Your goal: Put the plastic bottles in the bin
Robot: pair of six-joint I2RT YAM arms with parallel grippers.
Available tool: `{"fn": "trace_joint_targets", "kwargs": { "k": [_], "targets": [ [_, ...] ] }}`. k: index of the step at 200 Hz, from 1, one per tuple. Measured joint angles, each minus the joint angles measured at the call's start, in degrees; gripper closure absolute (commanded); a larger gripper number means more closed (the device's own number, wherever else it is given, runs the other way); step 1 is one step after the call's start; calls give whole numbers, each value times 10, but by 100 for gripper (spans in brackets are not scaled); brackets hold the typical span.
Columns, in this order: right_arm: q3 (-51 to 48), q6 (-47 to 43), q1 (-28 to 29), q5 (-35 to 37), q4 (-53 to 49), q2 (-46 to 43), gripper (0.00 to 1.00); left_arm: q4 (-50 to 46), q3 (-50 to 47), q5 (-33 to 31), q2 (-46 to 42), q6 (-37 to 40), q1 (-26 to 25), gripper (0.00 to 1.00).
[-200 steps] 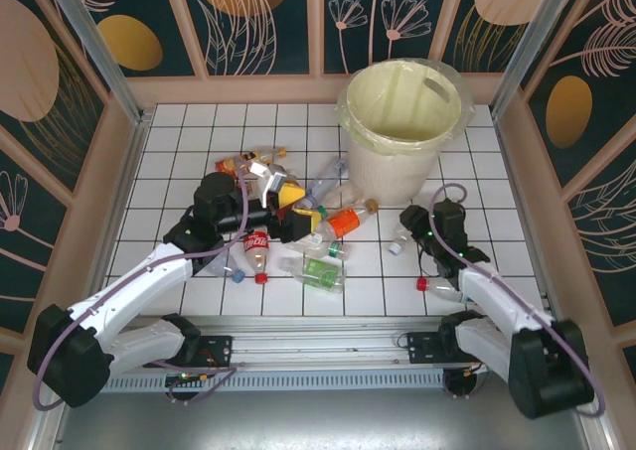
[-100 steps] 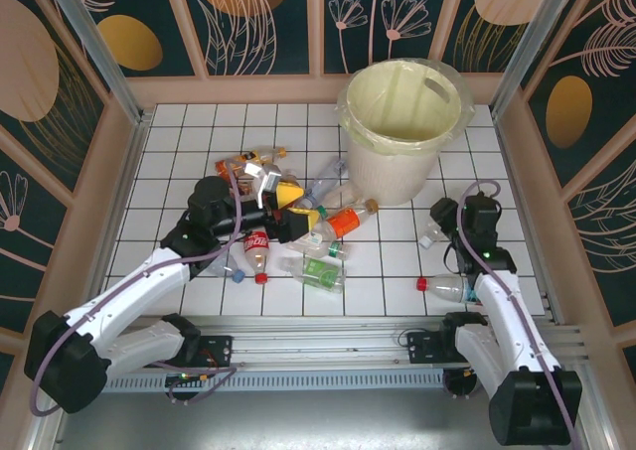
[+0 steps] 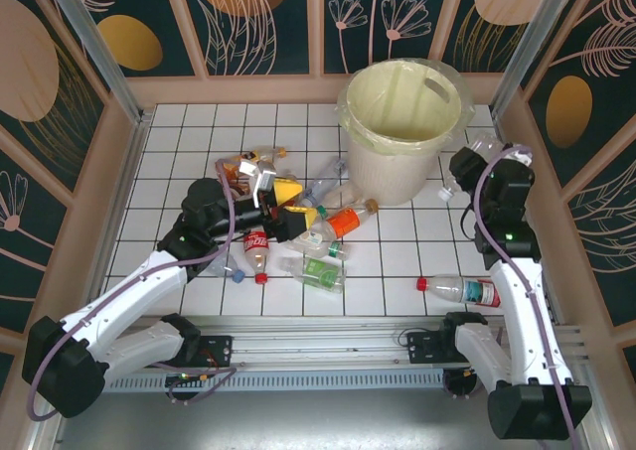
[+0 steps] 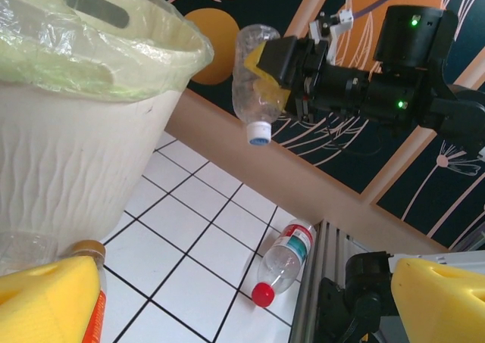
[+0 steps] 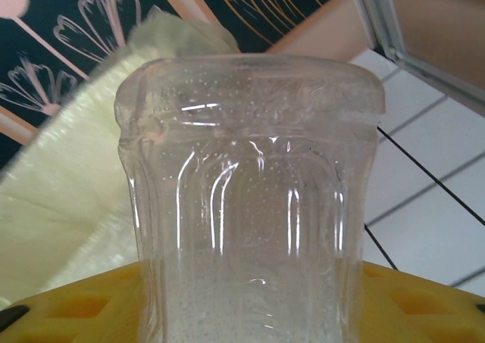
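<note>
The bin (image 3: 402, 122) stands at the back, a cream bucket with a yellowish liner. My right gripper (image 3: 475, 168) hangs just right of it, shut on a clear bottle (image 3: 459, 172). That bottle (image 5: 250, 207) sits between yellow fingers (image 5: 68, 309), the liner (image 5: 76, 169) behind it. From the left wrist, the held bottle (image 4: 254, 78) hangs cap down beside the bin (image 4: 76, 131). My left gripper (image 3: 293, 204) is open over the bottle pile. The pile holds a Coca-Cola bottle (image 3: 256, 249), an orange-label one (image 3: 343, 222) and a green-label one (image 3: 323, 271). A red-capped bottle (image 3: 462, 289) lies alone near the right front.
Wooden walls with dark painted panels surround the tiled floor (image 3: 199, 132). A metal rail (image 3: 328, 326) runs along the near edge. The red-capped bottle (image 4: 284, 256) lies right by that rail. More bottles (image 3: 248, 160) lie at the pile's far left.
My right arm has lifted the clear bottle off the floor and carried it back and up to the bin's right side. The left arm has barely moved.
</note>
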Motion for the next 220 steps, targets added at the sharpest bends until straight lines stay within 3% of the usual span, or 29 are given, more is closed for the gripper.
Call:
{"fn": "trace_joint_targets", "kwargs": {
  "k": [62,118,220],
  "targets": [
    [94,-32,46,-12,43,57,41,13,0,0,6,-12,0,1],
    [209,-95,109,-13,69,165,41,16,0,-17,23,-15,0,1],
    [376,-163,113,-9,71,382,41,13,18,-46,48,-27,0,1]
  ]
}}
